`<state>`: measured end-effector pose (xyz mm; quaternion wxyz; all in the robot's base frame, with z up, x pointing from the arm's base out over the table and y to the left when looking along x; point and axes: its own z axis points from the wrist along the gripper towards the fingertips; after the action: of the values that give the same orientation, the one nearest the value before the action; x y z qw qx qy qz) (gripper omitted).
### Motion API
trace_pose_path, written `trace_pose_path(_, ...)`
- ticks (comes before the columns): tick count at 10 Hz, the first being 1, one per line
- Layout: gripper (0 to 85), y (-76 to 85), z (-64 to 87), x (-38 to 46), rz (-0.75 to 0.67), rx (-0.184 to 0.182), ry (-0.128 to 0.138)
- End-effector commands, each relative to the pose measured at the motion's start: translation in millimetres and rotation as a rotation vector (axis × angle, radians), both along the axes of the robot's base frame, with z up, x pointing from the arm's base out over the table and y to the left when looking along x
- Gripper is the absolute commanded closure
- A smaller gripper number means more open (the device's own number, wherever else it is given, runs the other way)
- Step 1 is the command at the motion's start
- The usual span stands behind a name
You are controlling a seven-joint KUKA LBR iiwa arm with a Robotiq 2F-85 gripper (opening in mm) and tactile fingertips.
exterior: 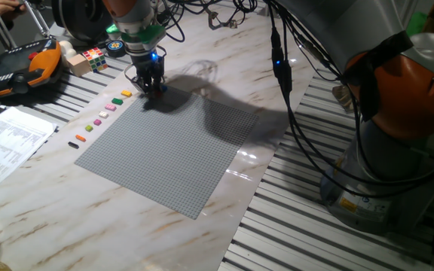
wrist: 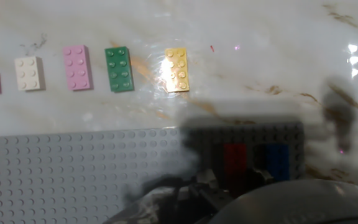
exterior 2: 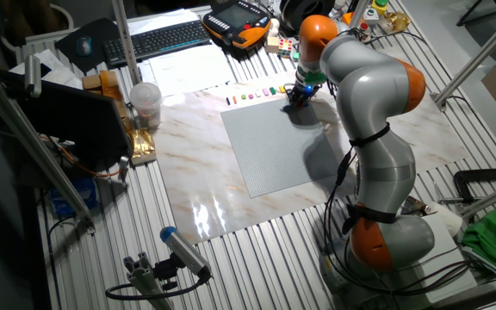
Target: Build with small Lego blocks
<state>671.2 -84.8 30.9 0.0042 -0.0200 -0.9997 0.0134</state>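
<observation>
marble-patterned tabletop (exterior: 44, 196) under a large grey studded baseplate (exterior: 179, 150); the black two-finger gripper (exterior: 151, 86) sits low at its far corner, over a small red lego brick (wrist: 234, 158) beside a blue one (wrist: 278, 160) on the plate – whether its jaws grip anything, i cannot tell. yellow (wrist: 176, 69), green (wrist: 118, 68), pink (wrist: 76, 67) and white (wrist: 28, 73) bricks wait off-plate – building looks barely begun

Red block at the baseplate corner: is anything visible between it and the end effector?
Nothing visible. In the hand view the red block sits on the grey baseplate directly ahead of the end effector, with a blue block beside it, not in front. The loose blocks lie off the plate.
</observation>
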Motion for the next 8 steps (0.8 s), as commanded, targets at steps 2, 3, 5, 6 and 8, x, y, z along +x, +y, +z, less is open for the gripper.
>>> trace_pose_path(2, 49.0, 0.1, 0.8, 0.2, 0.004, 0.001, -0.003)
trace_pose_path(3, 49.3, 0.2, 1.0, 0.5, 0.01, 0.001, -0.006)
trace_pose_path(5, 49.7, -0.3, 2.0, 1.7, 0.012, -0.007, -0.014)
trace_pose_path(6, 49.7, -0.4, 2.3, 2.4, 0.013, -0.012, -0.015)
trace_pose_path(8, 50.0, -0.6, 1.7, 3.5, 0.015, -0.012, -0.021)
